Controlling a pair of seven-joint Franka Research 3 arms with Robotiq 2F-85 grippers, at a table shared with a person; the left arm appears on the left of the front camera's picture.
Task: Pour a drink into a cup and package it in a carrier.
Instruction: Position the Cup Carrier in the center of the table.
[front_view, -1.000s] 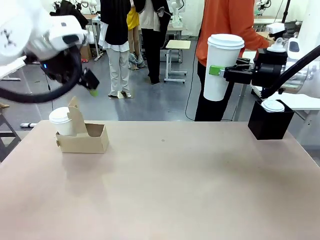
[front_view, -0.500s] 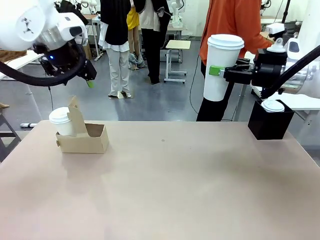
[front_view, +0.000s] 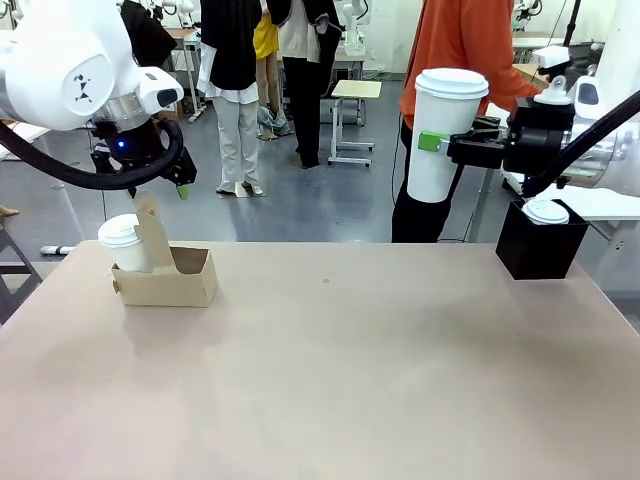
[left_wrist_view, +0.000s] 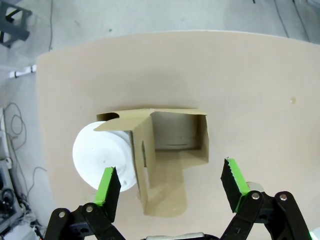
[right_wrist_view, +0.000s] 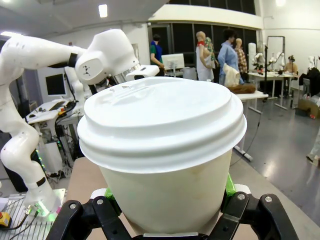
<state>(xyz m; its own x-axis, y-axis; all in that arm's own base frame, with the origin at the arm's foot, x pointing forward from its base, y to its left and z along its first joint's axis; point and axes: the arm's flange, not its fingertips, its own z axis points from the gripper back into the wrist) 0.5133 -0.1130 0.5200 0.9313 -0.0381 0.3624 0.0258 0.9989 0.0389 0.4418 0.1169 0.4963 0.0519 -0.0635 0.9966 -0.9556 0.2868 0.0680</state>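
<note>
Table (front_view: 340, 380) centre lay open to me. Carrier (front_view: 185, 280): right slot free, left slot filled by small lidded cup (front_view: 122, 238). Black holder (front_view: 540, 255) stood far right.

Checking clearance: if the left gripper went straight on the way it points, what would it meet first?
Probably the carrier: its tall handle rises under the open left gripper, though depth is unclear.

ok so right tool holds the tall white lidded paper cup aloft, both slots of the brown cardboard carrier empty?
No. Left wrist view: one slot of the brown cardboard carrier holds a white lidded cup; the other is empty. Rest is right.
</note>
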